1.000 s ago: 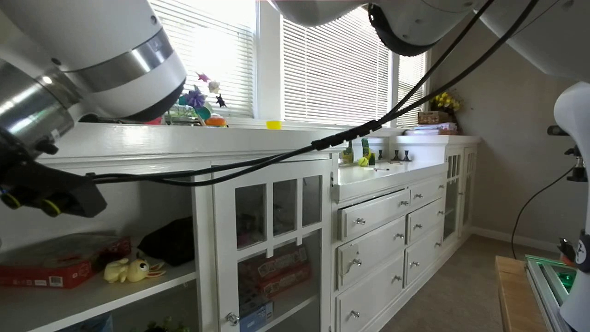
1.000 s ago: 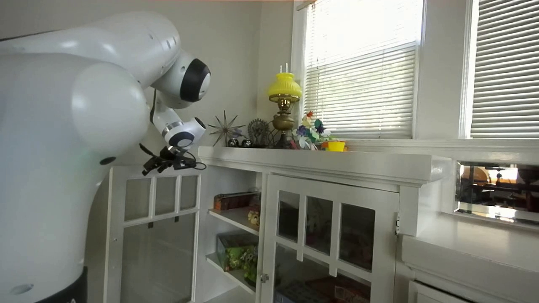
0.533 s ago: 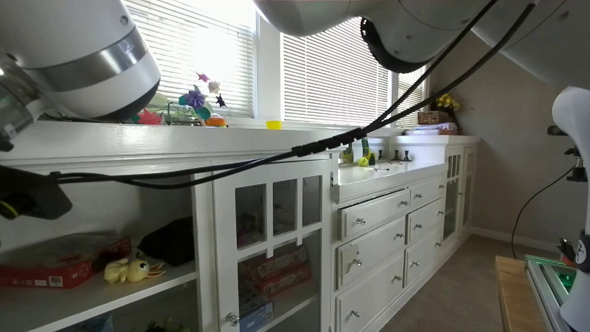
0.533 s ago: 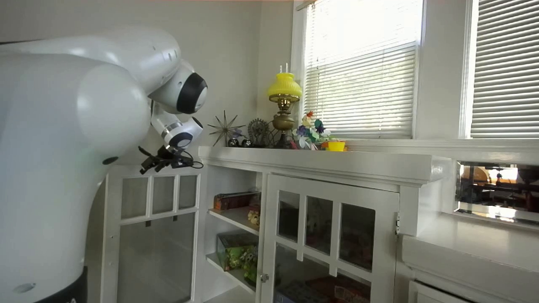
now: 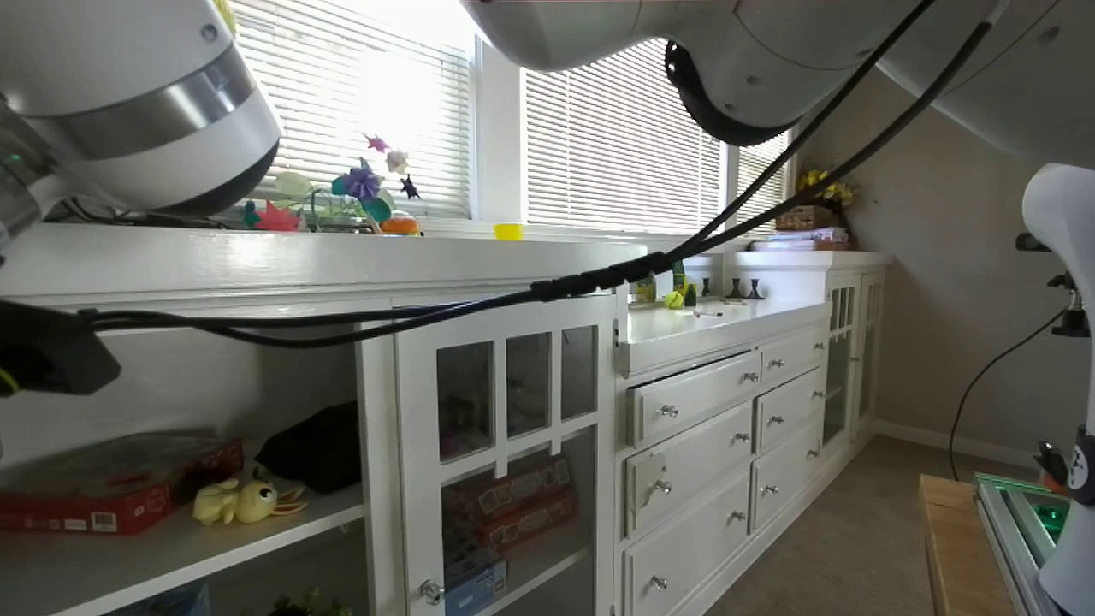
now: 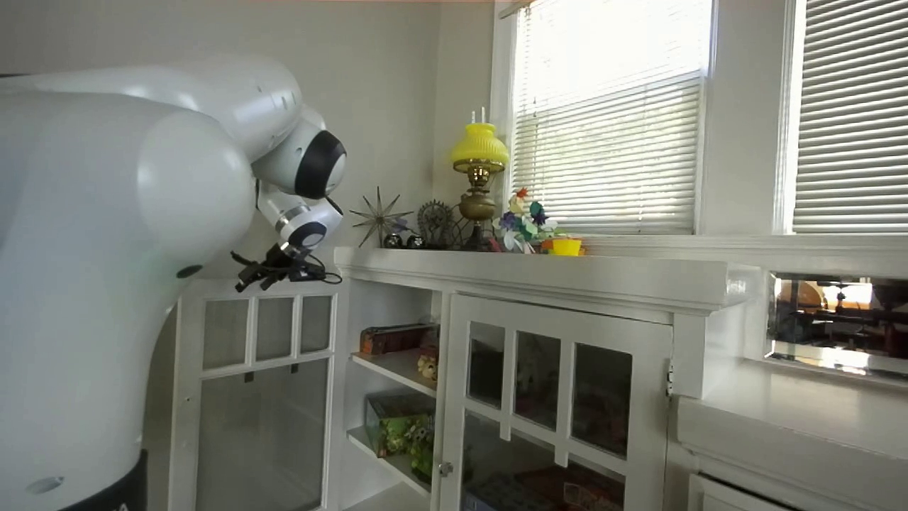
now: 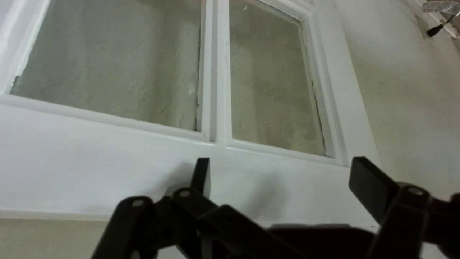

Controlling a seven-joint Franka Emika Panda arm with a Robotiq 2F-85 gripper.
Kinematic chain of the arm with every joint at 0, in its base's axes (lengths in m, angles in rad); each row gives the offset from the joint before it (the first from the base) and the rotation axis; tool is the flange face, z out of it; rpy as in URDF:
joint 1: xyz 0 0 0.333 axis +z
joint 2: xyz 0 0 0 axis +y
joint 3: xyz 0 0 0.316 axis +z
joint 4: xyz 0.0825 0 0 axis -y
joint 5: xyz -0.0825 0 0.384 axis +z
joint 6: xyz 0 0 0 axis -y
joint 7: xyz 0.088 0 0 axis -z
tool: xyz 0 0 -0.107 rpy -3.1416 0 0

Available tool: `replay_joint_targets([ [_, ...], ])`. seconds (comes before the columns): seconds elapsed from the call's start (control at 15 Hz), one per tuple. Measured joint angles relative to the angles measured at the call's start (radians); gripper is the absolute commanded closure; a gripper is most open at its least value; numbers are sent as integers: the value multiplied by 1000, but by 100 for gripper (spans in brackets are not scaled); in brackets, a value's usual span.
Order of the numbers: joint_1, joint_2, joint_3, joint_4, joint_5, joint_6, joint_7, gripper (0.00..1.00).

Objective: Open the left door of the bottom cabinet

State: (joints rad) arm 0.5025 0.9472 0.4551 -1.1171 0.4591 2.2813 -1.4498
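Exterior view: red box (image 5: 111, 505) and yellow toy (image 5: 244, 502) are shelved in the bottom cabinet (image 5: 299, 259). Wrist view: the left door (image 7: 219, 145) is seen beyond the widely spread gripper (image 7: 281, 178).

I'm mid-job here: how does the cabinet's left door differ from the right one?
The left door stands swung open, while the right door looks shut. The right door shows a knob; I see none on the left door. The fingers are spread near the left door's top, away from the right door. Both are white, with three small panes above a large one.
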Motion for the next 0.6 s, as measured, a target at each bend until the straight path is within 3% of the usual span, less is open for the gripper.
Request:
replay_joint_targets([
  [0.6,-23,-266,-67,-35,-2,-480,294,0],
])
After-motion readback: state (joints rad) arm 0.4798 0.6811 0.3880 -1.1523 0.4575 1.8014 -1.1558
